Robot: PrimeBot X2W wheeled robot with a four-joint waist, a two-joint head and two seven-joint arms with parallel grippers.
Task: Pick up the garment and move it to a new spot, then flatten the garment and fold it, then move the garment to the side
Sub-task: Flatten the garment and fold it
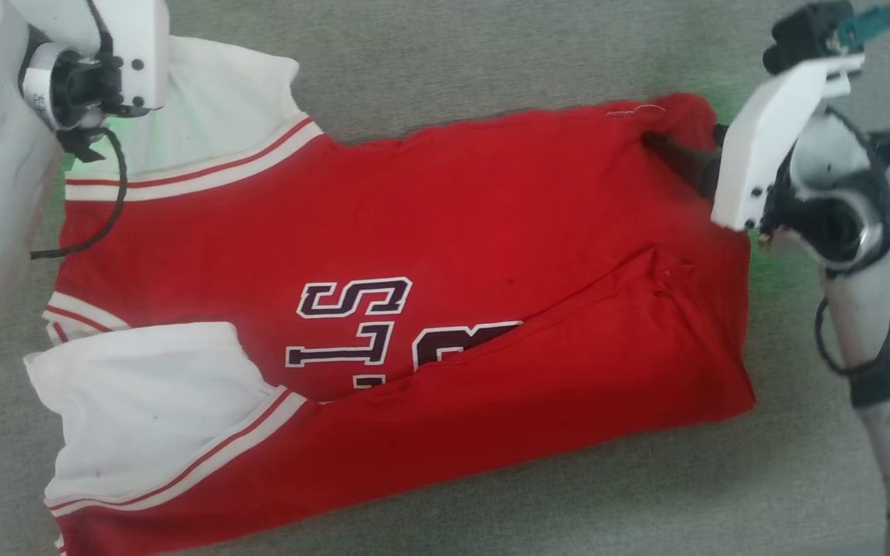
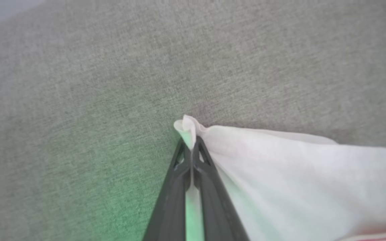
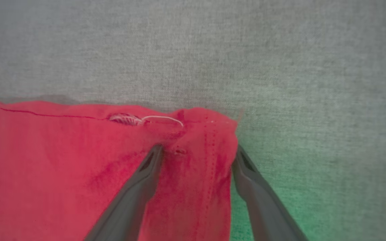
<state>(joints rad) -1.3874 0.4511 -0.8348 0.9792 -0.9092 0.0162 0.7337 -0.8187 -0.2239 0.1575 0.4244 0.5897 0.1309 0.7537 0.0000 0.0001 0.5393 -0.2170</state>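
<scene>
The garment [image 1: 453, 216], a red jersey T-shirt with white sleeves and black block letters [image 1: 360, 324], lies spread on a grey cloth surface, its near side folded up over the chest. My left gripper [image 2: 190, 142] is shut on the corner of the far white sleeve [image 2: 297, 174], which pokes out past the fingertips. My right gripper [image 3: 198, 149] is open, one finger resting on the red cloth and the other just off its edge, straddling the far hem corner [image 3: 209, 127]. In the head view a dark right finger [image 1: 677, 154] lies on that same corner.
Grey woven fabric [image 1: 491, 54] covers the whole surface around the garment. A loose white thread [image 3: 159, 117] lies along the red hem near a small hole. My pale forearms stand at both edges of the head view.
</scene>
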